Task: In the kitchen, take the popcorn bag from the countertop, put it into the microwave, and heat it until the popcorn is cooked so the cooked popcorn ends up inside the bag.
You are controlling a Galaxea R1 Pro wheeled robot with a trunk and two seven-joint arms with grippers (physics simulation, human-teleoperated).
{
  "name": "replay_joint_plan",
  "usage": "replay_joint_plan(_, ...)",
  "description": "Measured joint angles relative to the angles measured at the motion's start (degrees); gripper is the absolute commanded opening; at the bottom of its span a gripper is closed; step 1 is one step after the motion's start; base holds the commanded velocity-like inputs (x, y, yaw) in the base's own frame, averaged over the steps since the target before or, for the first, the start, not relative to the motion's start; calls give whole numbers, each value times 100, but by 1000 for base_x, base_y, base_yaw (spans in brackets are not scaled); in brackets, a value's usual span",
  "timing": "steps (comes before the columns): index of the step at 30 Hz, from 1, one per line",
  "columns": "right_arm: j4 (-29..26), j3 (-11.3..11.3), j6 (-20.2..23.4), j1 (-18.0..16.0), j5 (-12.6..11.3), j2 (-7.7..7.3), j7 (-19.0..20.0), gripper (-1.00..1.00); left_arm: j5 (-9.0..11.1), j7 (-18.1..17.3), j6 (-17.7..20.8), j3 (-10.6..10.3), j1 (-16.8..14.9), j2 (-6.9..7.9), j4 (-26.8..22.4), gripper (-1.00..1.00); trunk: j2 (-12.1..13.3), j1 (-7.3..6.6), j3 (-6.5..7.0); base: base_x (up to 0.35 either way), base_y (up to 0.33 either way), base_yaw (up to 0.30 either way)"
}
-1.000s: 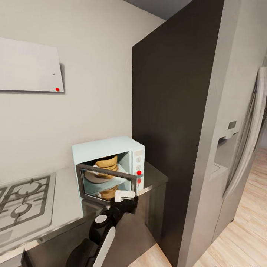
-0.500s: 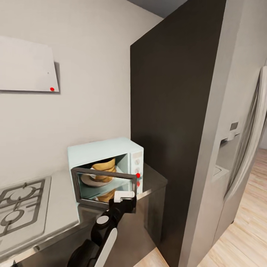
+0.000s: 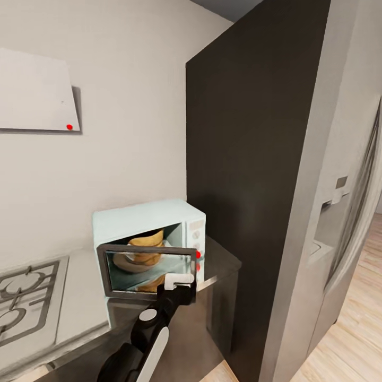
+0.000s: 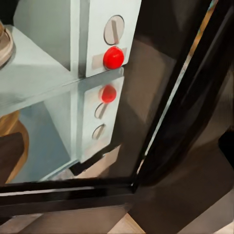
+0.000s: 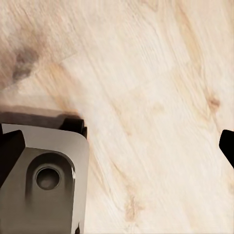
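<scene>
The pale mint-blue microwave (image 3: 143,217) stands on the grey countertop (image 3: 85,302) against the tall dark cabinet. Its dark-framed glass door (image 3: 146,270) hangs partly open. Inside, the mustard-yellow popcorn bag (image 3: 147,245) sits on a round plate, seen over the door's top edge and through the glass. No popcorn can be made out. My left gripper (image 3: 179,281) is at the door's lower right corner; its fingers are hidden. The left wrist view looks close at the microwave's control panel (image 4: 109,29) and its red dot (image 4: 113,57). My right gripper (image 5: 117,146) hangs over the wood floor, fingertips far apart.
A gas hob (image 3: 21,297) lies left of the microwave, with a flat white hood (image 3: 34,95) on the wall above. The tall dark cabinet (image 3: 239,185) and a grey fridge (image 3: 339,212) stand to the right. Light wood floor (image 3: 355,329) runs past the fridge.
The microwave door has swung further toward shut, with my left gripper staying at its lower right corner. The head view has shifted a little, sliding the hob and hood leftward.
</scene>
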Motion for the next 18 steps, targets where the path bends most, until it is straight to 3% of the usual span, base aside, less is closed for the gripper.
replay_joint_plan(3,0,-2,0,0,0,0,0,100,8,6,-5,1,0,0,3,100,0,0,0,138,0,0)
replay_joint_plan(5,0,-2,0,0,0,0,0,100,-107,21,16,250,-1,3,3,100,0,0,0,148,0,0)
replay_joint_plan(18,0,-2,0,0,0,0,0,100,-107,21,12,262,-1,4,5,100,0,-1,0,179,0,0)
